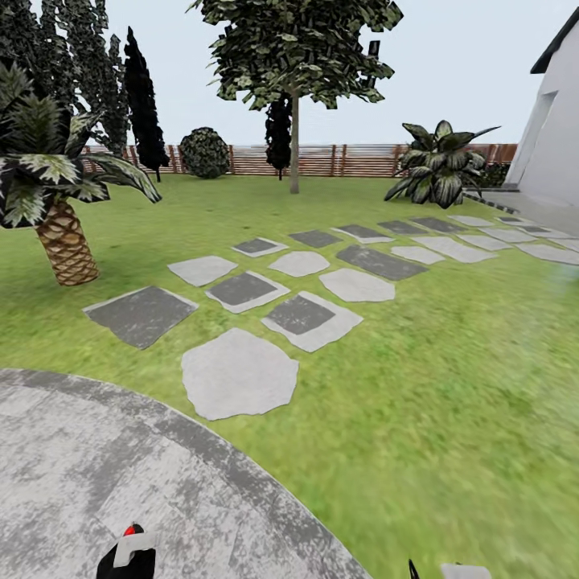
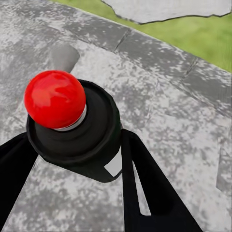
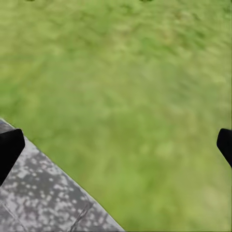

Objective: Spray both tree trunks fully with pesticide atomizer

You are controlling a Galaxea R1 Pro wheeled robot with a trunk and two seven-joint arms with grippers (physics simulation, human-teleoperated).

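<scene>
While we look out over the garden (image 1: 450, 386), we count one tree (image 1: 294, 48) with a bare pale trunk (image 1: 294, 145) near the slat fence (image 1: 322, 159), one short palm (image 1: 64, 241), and about twenty stepping stones (image 1: 240, 374) crossing the grass. Our left gripper (image 2: 72, 159) is clamped around one pesticide atomizer (image 2: 72, 125), red knob up, above the round paved patch (image 1: 80, 466) near its grass edge. Our right gripper (image 3: 116, 145) hangs spread wide over that patch's rim, holding nothing.

Bright flat daylight; grass (image 1: 450, 386) blurry, shadowless.
</scene>
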